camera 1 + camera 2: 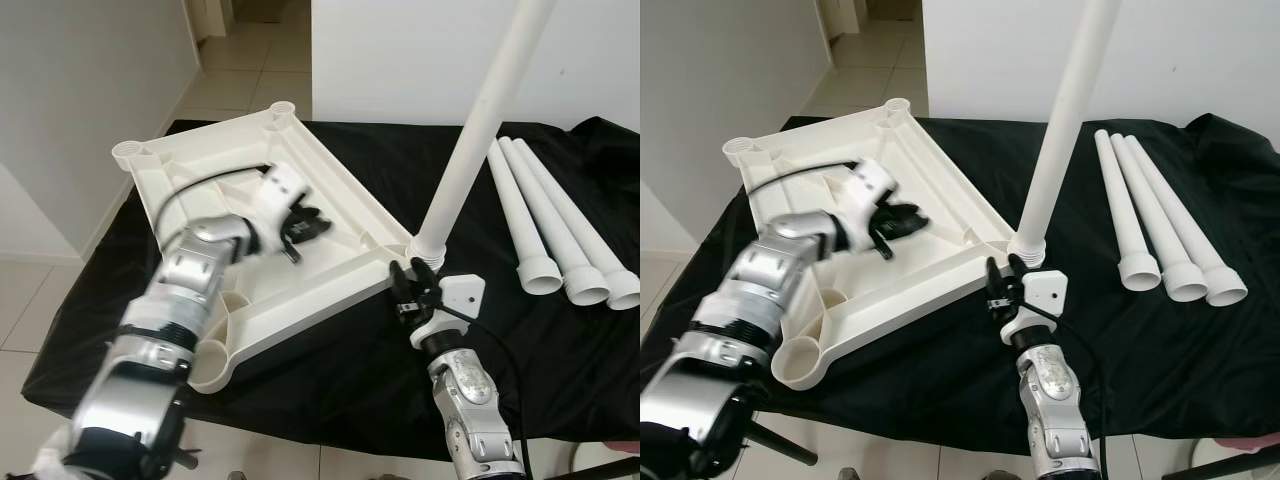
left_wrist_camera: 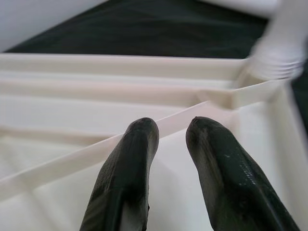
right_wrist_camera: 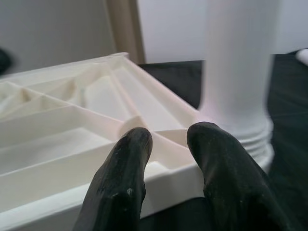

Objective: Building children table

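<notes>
Two end effectors work over a desk (image 1: 330, 400) draped in black cloth, which stands on a pale tiled floor (image 1: 250, 70) running back toward a doorway, with white walls (image 1: 80, 90) on the left and behind. The left end effector (image 1: 312, 225) hovers just above the ribbed underside of the upturned white tabletop (image 1: 330, 190), its two black fingers (image 2: 130, 168) slightly apart and clamped on nothing; in the left wrist view a raised rib runs just beyond its fingertips. That tabletop lies tilted across the cloth, with round leg sockets at its corners. The right end effector (image 1: 412, 283) sits at the tabletop's near right corner, fingers parted with a narrow gap and gripping nothing, their tips right by the corner's rim. Just beyond it a white leg (image 1: 470, 140) stands upright in that corner socket, leaning a little and rising out of frame. Well to the right of the right end effector, three more spare legs (image 1: 560, 220) lie side by side on the cloth, flared ends toward the robot.
</notes>
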{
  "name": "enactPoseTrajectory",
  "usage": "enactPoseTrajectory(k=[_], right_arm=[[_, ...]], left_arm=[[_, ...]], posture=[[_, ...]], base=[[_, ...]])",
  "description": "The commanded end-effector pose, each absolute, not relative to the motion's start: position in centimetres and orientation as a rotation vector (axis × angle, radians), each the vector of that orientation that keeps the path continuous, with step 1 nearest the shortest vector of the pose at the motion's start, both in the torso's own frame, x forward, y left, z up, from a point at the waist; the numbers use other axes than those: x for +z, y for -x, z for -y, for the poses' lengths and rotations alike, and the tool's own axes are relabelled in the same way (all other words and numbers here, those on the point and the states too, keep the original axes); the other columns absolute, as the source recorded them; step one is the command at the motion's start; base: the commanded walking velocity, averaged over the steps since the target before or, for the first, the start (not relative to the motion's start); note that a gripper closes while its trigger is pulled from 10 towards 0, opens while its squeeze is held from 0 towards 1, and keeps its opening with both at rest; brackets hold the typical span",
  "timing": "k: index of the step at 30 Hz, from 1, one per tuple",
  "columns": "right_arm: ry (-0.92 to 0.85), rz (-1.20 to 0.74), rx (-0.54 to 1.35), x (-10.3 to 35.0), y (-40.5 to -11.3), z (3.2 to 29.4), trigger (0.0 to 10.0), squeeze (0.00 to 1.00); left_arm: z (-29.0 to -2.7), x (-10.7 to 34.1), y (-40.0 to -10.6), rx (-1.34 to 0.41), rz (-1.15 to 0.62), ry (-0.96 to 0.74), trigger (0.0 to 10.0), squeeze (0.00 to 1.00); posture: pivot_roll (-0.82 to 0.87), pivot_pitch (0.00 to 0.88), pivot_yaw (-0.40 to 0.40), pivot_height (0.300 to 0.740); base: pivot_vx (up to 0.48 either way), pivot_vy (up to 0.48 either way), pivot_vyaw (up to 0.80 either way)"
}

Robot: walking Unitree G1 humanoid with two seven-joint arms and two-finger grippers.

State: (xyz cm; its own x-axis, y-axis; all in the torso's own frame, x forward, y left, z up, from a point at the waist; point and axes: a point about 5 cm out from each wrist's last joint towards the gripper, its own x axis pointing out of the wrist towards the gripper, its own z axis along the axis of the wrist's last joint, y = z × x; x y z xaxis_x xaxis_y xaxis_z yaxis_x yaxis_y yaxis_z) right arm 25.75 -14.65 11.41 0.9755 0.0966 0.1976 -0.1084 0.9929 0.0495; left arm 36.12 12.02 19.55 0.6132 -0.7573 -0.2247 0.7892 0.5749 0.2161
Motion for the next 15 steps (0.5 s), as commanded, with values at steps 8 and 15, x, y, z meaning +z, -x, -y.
enactPoseTrajectory(k=[8, 15], right_arm=[[-0.053, 0.157, 0.041, 10.5, -25.2, 15.3, 10.0, 0.00], [-0.046, 0.130, 0.010, 10.1, -24.9, 15.7, 10.0, 0.00]], left_arm=[[-16.6, 18.2, -36.1, -0.766, -0.200, -0.401, 10.0, 0.00], [-19.1, 15.8, -36.0, -0.645, -0.314, -0.547, 10.0, 0.00]], posture=[[-0.09, 0.000, 0.043, 0.740], [-0.08, 0.000, 0.026, 0.740]], base=[[0.000, 0.000, 0.00], [0.000, 0.000, 0.00]])
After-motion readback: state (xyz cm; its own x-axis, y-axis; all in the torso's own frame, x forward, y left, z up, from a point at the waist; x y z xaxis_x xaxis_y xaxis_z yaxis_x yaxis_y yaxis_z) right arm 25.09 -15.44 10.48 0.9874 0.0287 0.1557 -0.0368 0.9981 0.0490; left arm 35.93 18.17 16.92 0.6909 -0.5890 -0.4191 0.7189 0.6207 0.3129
